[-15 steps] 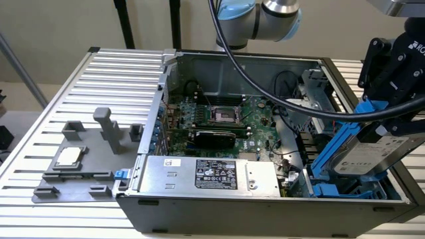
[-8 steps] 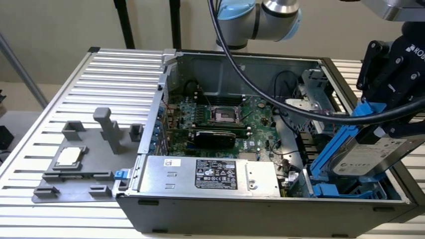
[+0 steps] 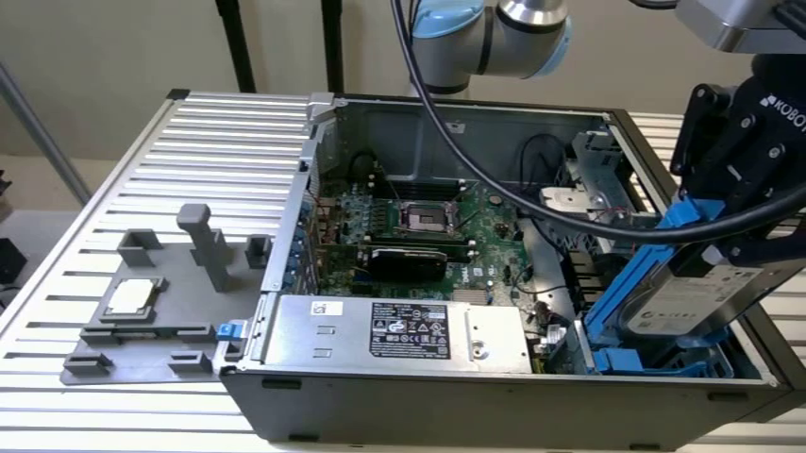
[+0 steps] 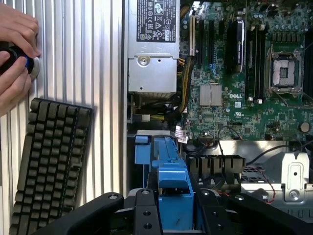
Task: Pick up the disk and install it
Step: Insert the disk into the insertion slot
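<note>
The disk [image 3: 696, 300] is a silver-grey drive with a white label and blue rails along its long edges. It hangs tilted, its lower end down in the blue drive cage [image 3: 626, 360] at the front corner of the open computer case [image 3: 441, 401], on the exterior view's right. My gripper [image 3: 743, 241] is shut on the disk's upper end. In the wrist view the disk's blue rail [image 4: 172, 193] sits between my black fingers [image 4: 146, 213], above the cage.
Inside the case lie the motherboard [image 3: 416, 226], a silver power supply [image 3: 403, 330] and loose cables. A grey fixture [image 3: 139, 326] holding a small square chip [image 3: 132, 297] sits on the slatted table. A keyboard [image 4: 49, 161] and a person's hands [image 4: 14, 58] are beside the case.
</note>
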Action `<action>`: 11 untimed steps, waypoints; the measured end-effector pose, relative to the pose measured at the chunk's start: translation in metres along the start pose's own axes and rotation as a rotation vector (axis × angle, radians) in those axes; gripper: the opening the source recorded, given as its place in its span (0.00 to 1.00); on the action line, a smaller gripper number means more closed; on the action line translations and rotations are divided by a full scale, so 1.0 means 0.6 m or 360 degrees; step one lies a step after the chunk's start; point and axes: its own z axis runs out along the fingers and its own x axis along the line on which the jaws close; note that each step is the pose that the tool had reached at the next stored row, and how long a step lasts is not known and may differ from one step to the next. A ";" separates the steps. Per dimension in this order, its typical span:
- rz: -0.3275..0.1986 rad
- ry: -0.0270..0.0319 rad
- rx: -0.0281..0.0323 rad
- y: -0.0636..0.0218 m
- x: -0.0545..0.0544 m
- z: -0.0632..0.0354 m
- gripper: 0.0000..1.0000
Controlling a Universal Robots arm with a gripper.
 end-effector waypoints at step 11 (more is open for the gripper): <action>0.0000 0.00007 -0.00005 0.000 -0.005 0.012 0.33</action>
